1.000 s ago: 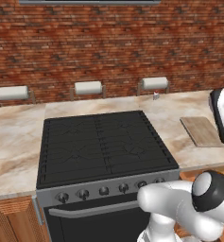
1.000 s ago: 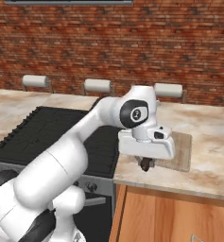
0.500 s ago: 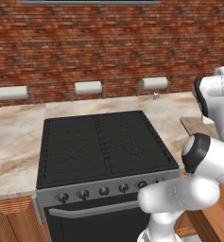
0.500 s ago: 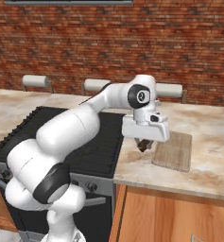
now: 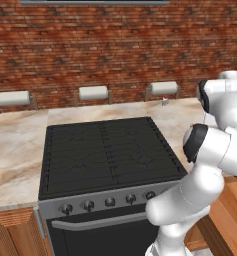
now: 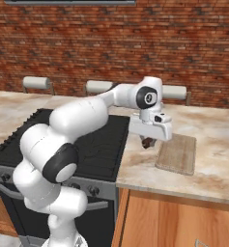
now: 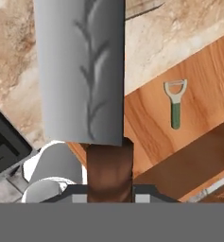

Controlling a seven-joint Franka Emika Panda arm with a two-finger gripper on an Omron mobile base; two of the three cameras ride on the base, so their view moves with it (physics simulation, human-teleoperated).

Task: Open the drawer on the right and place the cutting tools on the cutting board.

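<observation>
gripper: the gripper point(image 6: 147, 143) hangs just off the near-left edge of the cutting board point(image 6: 177, 153), its jaws clamped on the brown handle of a cleaver point(image 7: 82, 71)
cleaver: in the hand view its broad grey blade points away from the hand, over the marbled countertop point(image 6: 217, 144); in the right base view it is a small dark stub under the hand
cutting board: flat on the countertop to the right of the stove point(image 5: 106, 155), nothing visible lying on it
drawer: the drawer point(image 7: 179, 127) stands pulled out below the counter edge, its wooden floor exposed
peeler: a green-handled peeler point(image 7: 176, 103) lies flat on the drawer floor, apart from the walls
step in hand: carrying the cleaver away from the board, by the look of it
doing it well: keep the jaws closed on the handle and the blade clear of the board while moving away; letting go at the board's edge risks it tipping onto the counter
remaining: peeler not yet fetched
</observation>
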